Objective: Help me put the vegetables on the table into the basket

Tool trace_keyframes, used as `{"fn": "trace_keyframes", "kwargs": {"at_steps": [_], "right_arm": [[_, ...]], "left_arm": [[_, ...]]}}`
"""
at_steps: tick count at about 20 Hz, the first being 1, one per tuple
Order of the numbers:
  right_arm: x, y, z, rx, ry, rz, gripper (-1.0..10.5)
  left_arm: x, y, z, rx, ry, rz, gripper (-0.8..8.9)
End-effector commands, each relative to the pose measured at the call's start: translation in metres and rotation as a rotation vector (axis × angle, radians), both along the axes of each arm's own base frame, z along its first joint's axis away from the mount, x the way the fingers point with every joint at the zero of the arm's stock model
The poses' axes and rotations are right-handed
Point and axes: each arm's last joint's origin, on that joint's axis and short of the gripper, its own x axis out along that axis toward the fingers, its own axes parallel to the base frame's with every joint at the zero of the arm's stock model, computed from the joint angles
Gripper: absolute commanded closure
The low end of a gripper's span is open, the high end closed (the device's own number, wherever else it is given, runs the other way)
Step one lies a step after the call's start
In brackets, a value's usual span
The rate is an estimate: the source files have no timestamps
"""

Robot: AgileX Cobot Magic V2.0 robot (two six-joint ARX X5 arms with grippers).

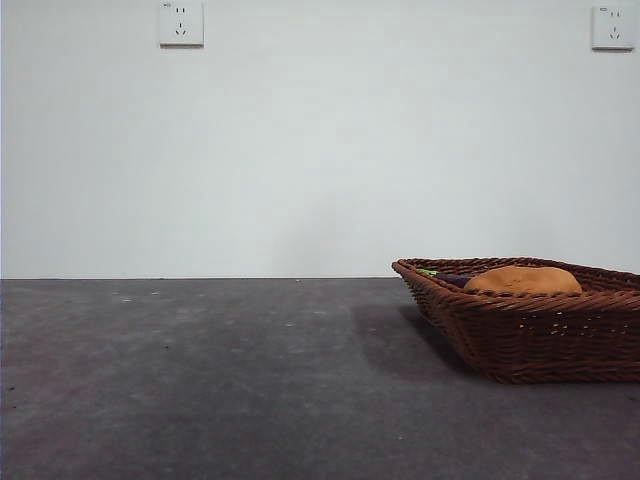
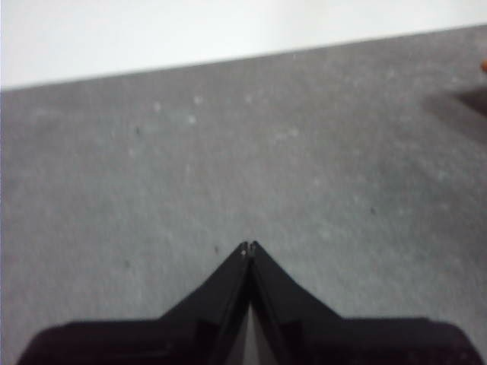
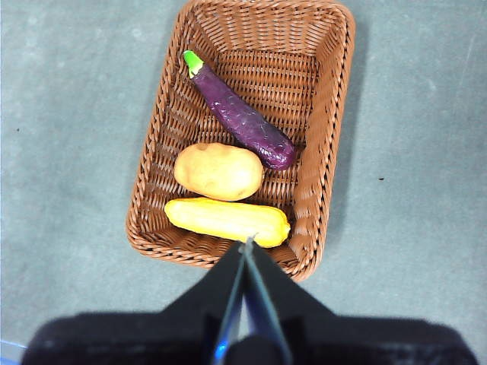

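Both fingers of the right gripper [image 3: 247,243] are pressed together on nothing, high above the basket [image 3: 327,137], where corn [image 3: 227,220], potato [image 3: 218,171] and eggplant [image 3: 240,118] lie side by side. Over bare worktop [image 2: 228,167], the left gripper [image 2: 249,245] is likewise pinched closed and empty. Nothing looks left to fetch, so I'd lift straight away without brushing the rim.

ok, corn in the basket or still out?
In. The corn lies flat inside the basket, beside the potato, below the shut right tool.
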Motion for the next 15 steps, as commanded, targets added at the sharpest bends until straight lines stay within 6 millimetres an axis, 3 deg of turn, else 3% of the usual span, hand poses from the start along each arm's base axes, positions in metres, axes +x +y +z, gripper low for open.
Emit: {"fn": "trace_keyframes", "kwargs": {"at_steps": [1, 15], "right_arm": [[0.0011, 0.0001, -0.0010, 0.000, 0.001, -0.006, 9.5], [0.0011, 0.0001, -0.0010, 0.000, 0.000, -0.006, 9.5]], "left_arm": [[-0.0008, 0.0003, -0.0064, -0.035, 0.051, 0.012, 8.17], [-0.0009, 0.0000, -0.0089, -0.068, 0.088, 0.012, 8.17]]}}
